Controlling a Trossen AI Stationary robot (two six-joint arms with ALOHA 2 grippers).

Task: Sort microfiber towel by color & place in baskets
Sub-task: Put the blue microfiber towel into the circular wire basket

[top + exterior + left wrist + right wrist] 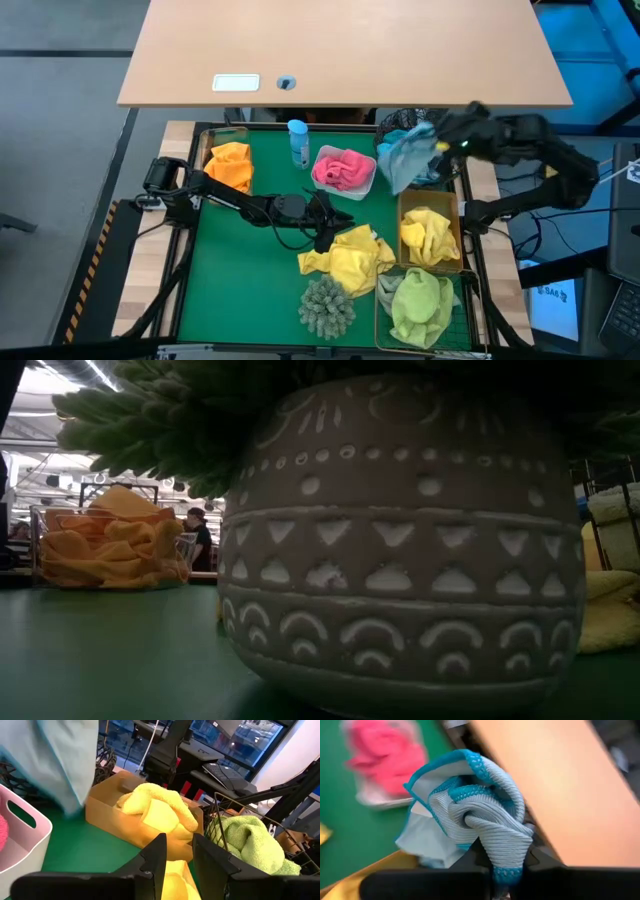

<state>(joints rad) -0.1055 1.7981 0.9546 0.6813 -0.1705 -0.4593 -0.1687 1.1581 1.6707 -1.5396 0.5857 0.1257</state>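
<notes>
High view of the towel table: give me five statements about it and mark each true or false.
1. The right gripper is shut on a teal-blue towel. True.
2. The pink towel lies loose on the green mat. False: it sits in the white tub.
3. The left gripper holds an orange towel. False: its fingers grip nothing and hover by the loose yellow towel; the orange towel sits in a basket at the mat's far left.
4. A small blue bottle stands between the orange towel and the white tub. True.
5. The pale green towel shares a basket with a yellow one. False: they lie in separate neighbouring baskets.
</notes>
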